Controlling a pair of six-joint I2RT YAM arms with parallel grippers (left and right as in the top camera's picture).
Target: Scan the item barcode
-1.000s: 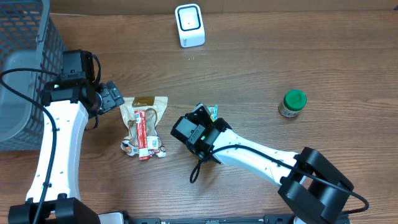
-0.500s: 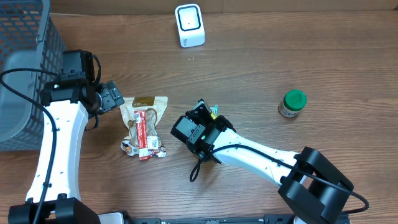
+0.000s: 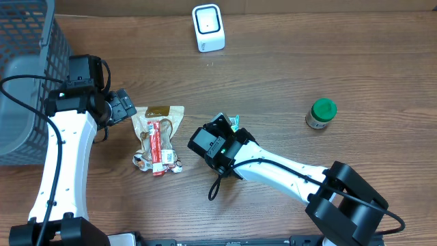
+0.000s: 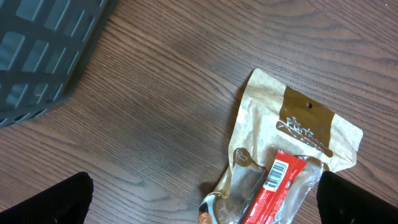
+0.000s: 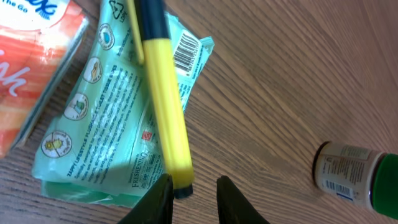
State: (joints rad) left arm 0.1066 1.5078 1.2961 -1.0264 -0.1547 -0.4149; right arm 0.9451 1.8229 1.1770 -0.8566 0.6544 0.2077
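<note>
A yellow marker (image 5: 163, 106) with a dark cap is up in the air at my right fingertips, above a green wipes pack (image 5: 93, 130) whose barcode (image 5: 189, 53) faces up. My right gripper (image 5: 194, 202) is open at the marker's lower end. That end is beside the left finger (image 5: 160, 200) and stands apart from the right one. In the overhead view the right gripper (image 3: 229, 128) covers most of the green pack (image 3: 235, 121). The white scanner (image 3: 208, 27) stands at the table's far edge. My left gripper (image 4: 204, 202) hangs wide open and holds nothing, above a tan snack pouch (image 4: 298, 127) with a red barcoded bar (image 4: 278, 180).
A grey basket (image 3: 27, 68) fills the far left corner. A green-lidded jar (image 3: 321, 113) stands at the right, also seen as the jar (image 5: 351, 174) in the right wrist view. An orange tissue pack (image 5: 31, 68) lies against the green pack.
The right jaws have spread apart around the marker's end. Both arms and the items on the table stay where they were.
</note>
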